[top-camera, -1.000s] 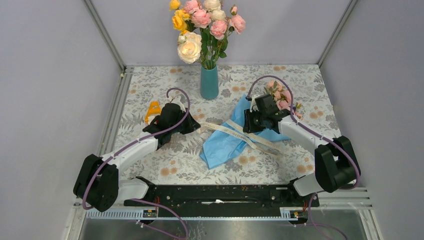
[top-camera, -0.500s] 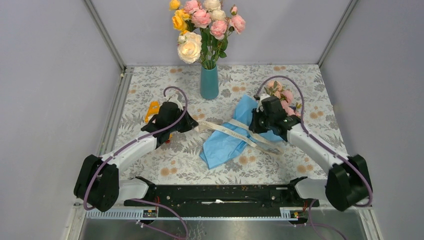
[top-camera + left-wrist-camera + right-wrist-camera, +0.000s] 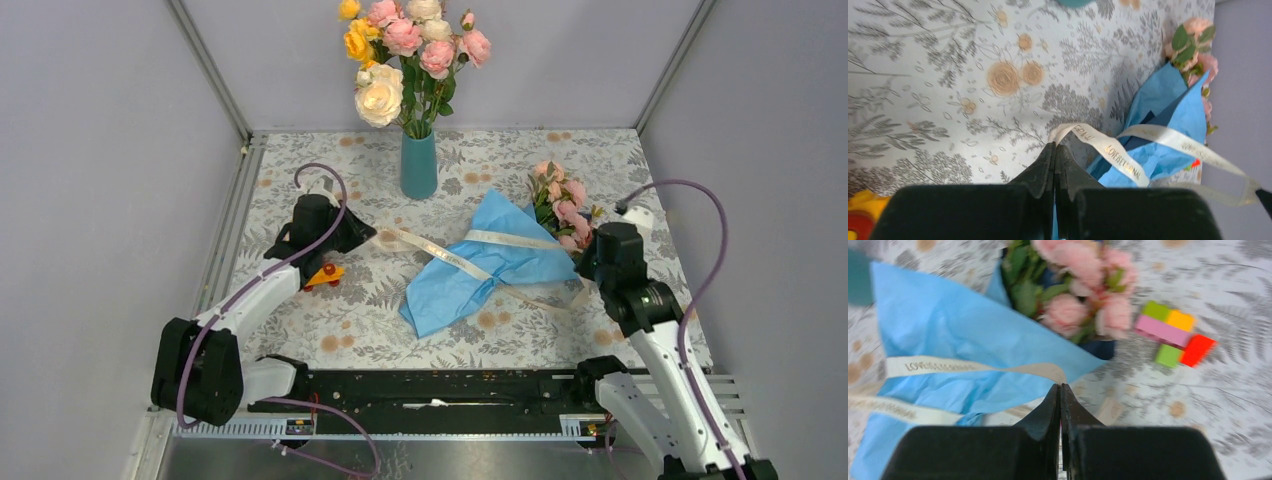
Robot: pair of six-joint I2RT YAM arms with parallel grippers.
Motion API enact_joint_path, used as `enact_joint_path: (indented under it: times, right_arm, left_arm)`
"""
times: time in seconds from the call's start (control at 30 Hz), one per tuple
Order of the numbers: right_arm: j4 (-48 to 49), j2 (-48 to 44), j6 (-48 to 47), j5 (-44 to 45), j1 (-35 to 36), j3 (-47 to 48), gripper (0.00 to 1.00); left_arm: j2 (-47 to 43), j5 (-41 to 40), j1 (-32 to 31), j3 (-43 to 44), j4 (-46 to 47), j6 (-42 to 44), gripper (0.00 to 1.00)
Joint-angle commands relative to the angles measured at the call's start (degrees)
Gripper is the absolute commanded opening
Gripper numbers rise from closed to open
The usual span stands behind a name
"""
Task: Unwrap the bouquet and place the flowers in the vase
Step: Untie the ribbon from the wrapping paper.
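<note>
Your left fingers (image 3: 1045, 165) are pressed shut, pinching one end of the cream ribbon (image 3: 450, 258). Your right fingers (image 3: 1052, 405) are closed on it beside the pink roses (image 3: 560, 195). The bouquet (image 3: 470, 275) lies mid-tabletop (image 3: 330, 160), blue paper still wrapped around the stems. The teal vase (image 3: 419, 165) stands behind it, apart.

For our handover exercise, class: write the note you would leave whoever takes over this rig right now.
Left gripper: shut on one end of the ribbon.
Right gripper: shut on the other end, beside the flowers.
Bouquet lies right of the vase, blue paper on.
Vase at the back holds a larger rose bunch.
Done: ribbon seems untied.
Left: clear ribbon, open paper, move flowers to vase.
</note>
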Motion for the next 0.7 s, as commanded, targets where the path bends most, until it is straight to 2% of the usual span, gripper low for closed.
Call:
enact_joint_path:
  times: [0.0,0.13,0.33,0.53,0.67]
  right_arm:
    - [-8.45,-4.69,2.53,12.54,-4.91,-0.18,0.00]
    - [-12.30,-5.47,5.04,20.40,-8.62,1.35,0.00]
    - [-16.91,-6.71,8.17,34.27,-9.39,6.73,0.00]
    - [-17.46,-10.61,8.40,42.89,-9.39,12.93,0.00]
    - [-17.53,-11.86,6.60,44.37,-9.43,14.32,0.00]
  left_arm:
    - [-0.39,1.89,4.61,3.79,4.61,-1.65,0.00]
    - [1.16,2.81,9.47,5.01,5.49,-2.45,0.00]
    - [3.13,2.55,14.21,8.06,4.52,-0.79,0.00]
    - [3.86,2.63,16.62,9.20,4.11,-0.26,0.00]
    - [4.42,3.18,16.93,9.30,4.63,-0.44,0.00]
